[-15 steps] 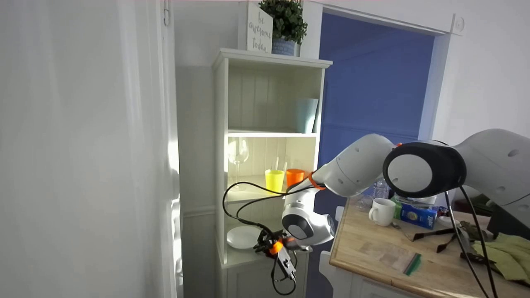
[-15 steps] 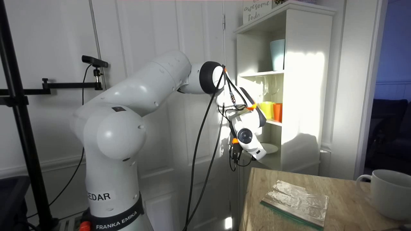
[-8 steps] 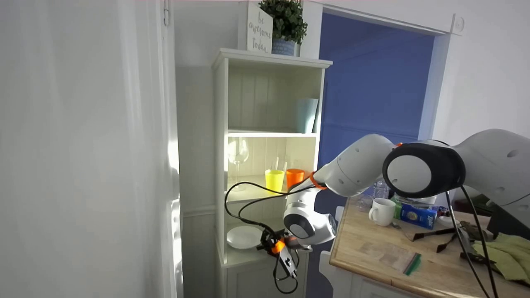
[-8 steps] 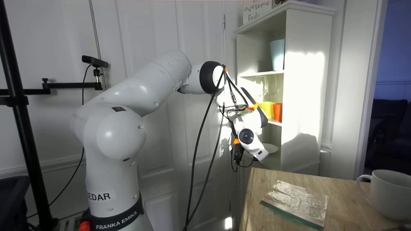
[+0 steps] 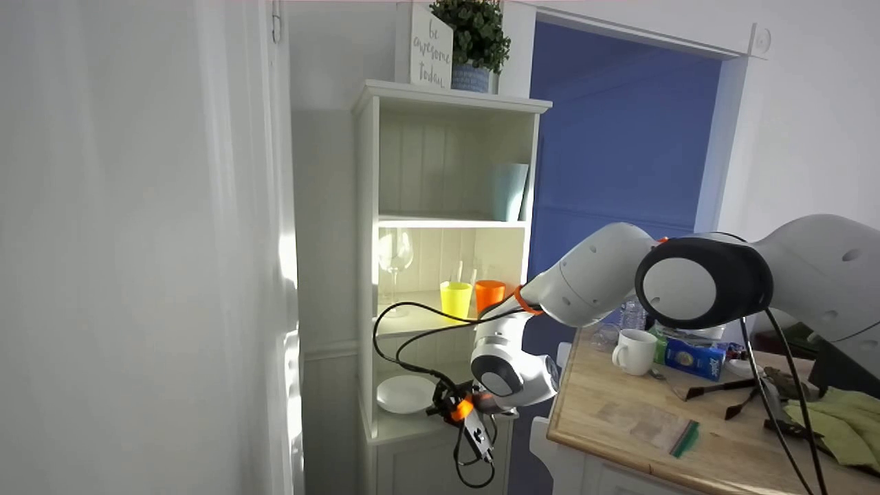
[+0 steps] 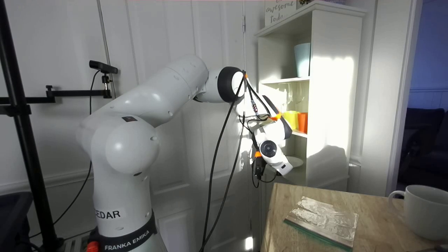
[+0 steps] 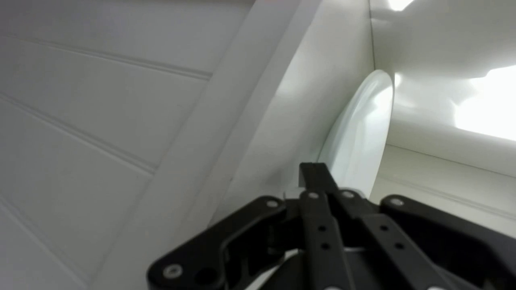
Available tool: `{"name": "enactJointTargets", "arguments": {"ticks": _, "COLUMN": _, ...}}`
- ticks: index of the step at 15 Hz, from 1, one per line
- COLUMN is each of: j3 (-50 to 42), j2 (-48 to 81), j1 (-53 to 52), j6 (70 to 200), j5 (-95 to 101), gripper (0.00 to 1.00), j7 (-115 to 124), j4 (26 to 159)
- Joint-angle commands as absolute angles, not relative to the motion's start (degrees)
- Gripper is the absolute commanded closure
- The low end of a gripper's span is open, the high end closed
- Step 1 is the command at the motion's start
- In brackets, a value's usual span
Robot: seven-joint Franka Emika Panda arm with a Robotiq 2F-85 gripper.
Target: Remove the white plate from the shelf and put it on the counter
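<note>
The white plate lies on the lowest open board of the white shelf, toward its left side. Its rim also shows in an exterior view beside the robot's wrist. In the wrist view the plate lies flat on the shelf board, beyond the fingers. My gripper is shut, its fingertips together with nothing visible between them. In an exterior view the gripper is just right of the plate. I cannot tell if they touch. The counter is right of the shelf.
A yellow cup, an orange cup and a wine glass stand on the board above. A white mug, a blue box and a plastic bag are on the counter. A black cable loops near the gripper.
Between one second and half a second ago, the wrist and gripper shift slightly right, away from the plate, in an exterior view. Since then nothing visibly moves. The plate stays in place.
</note>
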State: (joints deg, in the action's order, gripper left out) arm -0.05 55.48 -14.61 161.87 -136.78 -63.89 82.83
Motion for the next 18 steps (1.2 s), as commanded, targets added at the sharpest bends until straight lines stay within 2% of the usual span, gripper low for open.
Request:
{"name": "enactJointTargets", "arguments": {"ticks": 1, "j3": -0.4, "j2": 55.2, "j1": -14.8, "j6": 161.7, "j5": -138.7, "gripper": 1.0, "j7": -64.7, "j4": 83.0}}
{"name": "enactJointTargets", "arguments": {"ticks": 2, "j3": -0.4, "j2": 55.2, "j1": -14.8, "j6": 161.5, "j5": -138.7, "gripper": 0.98, "j7": -64.7, "j4": 83.1}}
{"name": "enactJointTargets", "arguments": {"ticks": 3, "j3": -0.3, "j2": 55.1, "j1": -14.8, "j6": 161.5, "j5": -138.8, "gripper": 0.73, "j7": -64.7, "j4": 83.1}}
{"name": "enactJointTargets", "arguments": {"ticks": 4, "j3": -0.3, "j2": 55.1, "j1": -14.8, "j6": 161.5, "j5": -138.8, "gripper": 0.73, "j7": -64.7, "j4": 83.0}}
{"name": "enactJointTargets", "arguments": {"ticks": 6, "j3": -0.3, "j2": 55.2, "j1": -14.9, "j6": 161.6, "j5": -138.8, "gripper": 0.64, "j7": -64.7, "j4": 83.0}}
{"name": "enactJointTargets", "arguments": {"ticks": 12, "j3": -0.4, "j2": 54.9, "j1": -15.0, "j6": 161.3, "j5": -138.9, "gripper": 0.24, "j7": -64.8, "j4": 82.9}}
{"name": "enactJointTargets", "arguments": {"ticks": 16, "j3": -0.6, "j2": 55.3, "j1": -15.0, "j6": 161.7, "j5": -139.1, "gripper": 0.13, "j7": -64.8, "j4": 81.7}}
{"name": "enactJointTargets", "arguments": {"ticks": 18, "j3": -0.5, "j2": 55.8, "j1": -14.9, "j6": 161.8, "j5": -138.8, "gripper": 0.15, "j7": -64.3, "j4": 81.1}}
